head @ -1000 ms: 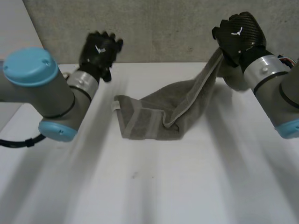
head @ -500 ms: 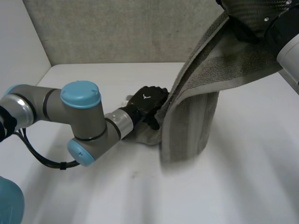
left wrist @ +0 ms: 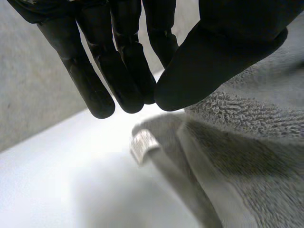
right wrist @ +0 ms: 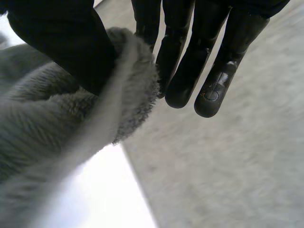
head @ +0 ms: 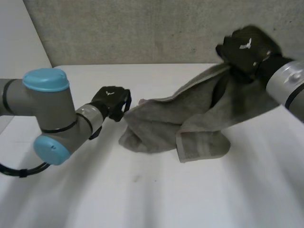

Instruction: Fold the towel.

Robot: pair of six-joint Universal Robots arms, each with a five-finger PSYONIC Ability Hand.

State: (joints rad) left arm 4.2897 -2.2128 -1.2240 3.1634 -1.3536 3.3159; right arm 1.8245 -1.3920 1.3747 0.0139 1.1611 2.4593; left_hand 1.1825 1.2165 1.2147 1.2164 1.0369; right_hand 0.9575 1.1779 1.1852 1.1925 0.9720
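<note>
The grey towel hangs stretched between my two hands, and its lower part lies bunched on the white table. My left hand is at the towel's left end, low over the table. In the left wrist view its thumb meets the fingers with towel pressed at the thumb. A small white label hangs at the corner just below. My right hand is raised at the back right. Its thumb pinches a towel edge against the fingers.
A grey wall stands behind the table's far edge, and a pale side wall rises at the left. My left arm lies low across the table's left side. Bare table stretches along the front.
My left hand has come down toward the table and closed on the towel's left end. My right hand has stayed at about the same height, and the towel now hangs wider.
</note>
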